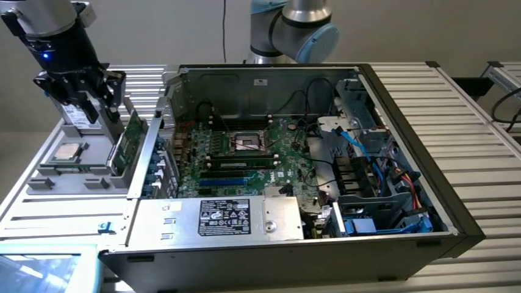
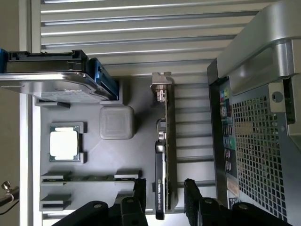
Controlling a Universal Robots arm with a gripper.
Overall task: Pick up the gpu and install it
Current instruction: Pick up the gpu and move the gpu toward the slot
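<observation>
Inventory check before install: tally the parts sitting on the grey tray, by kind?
gpu: 1
hard drive: 1
CPU: 1
memory stick: 1
grey square block: 1
Total: 5

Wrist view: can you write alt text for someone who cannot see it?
An open gripper hangs over the gpu, which stands on edge in a grey tray. The tray also holds a processor chip and a hard drive; a computer case stands beside it.
</observation>
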